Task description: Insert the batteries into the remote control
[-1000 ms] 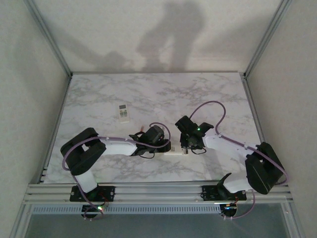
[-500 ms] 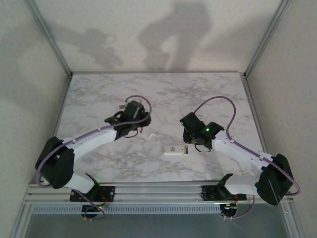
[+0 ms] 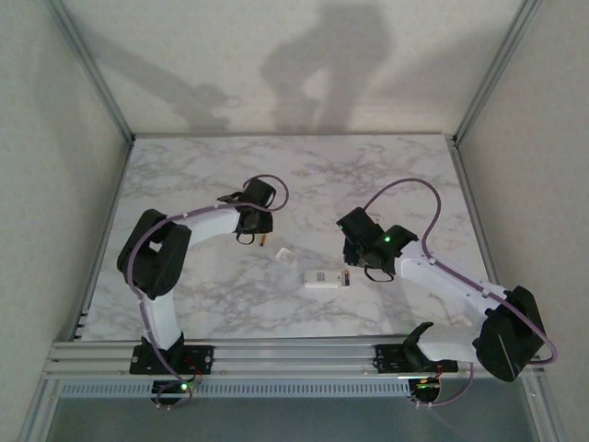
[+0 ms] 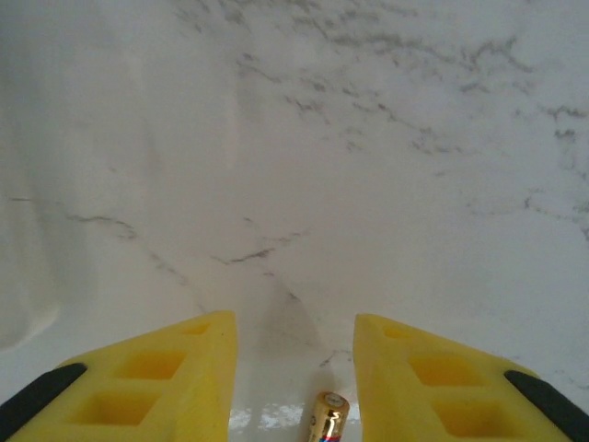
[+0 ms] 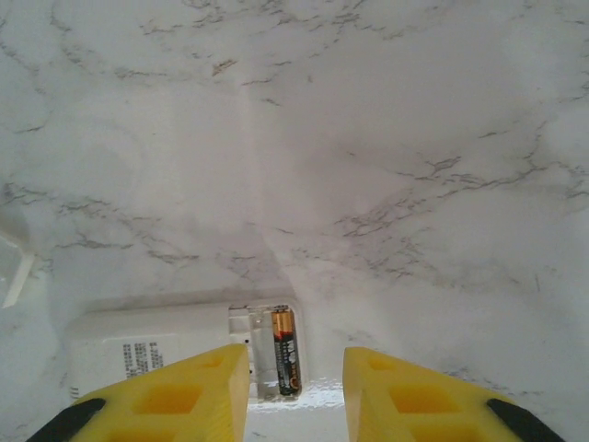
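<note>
The white remote control (image 3: 322, 280) lies back-up near the table's middle, and its body (image 5: 147, 345) reaches left in the right wrist view. One battery (image 5: 285, 350), dark with an orange end, sits in the recess at its right end. My right gripper (image 3: 353, 267) (image 5: 294, 354) hovers just above that end, open, with nothing between its fingers. A second battery (image 3: 265, 241) (image 4: 327, 416) lies loose on the marble further left. My left gripper (image 3: 257, 234) (image 4: 294, 322) stands open over it, the yellow fingers (image 4: 184, 359) either side and apart from it.
A small flat white piece (image 3: 287, 258) (image 5: 14, 267) lies on the marble between the loose battery and the remote. The aluminium frame rails (image 3: 110, 212) run along both sides of the table. Open marble (image 3: 368, 175) stretches toward the back wall.
My left arm has swung away from the remote to the back left and come over the loose battery. My right gripper has lifted slightly off the remote's end and widened.
</note>
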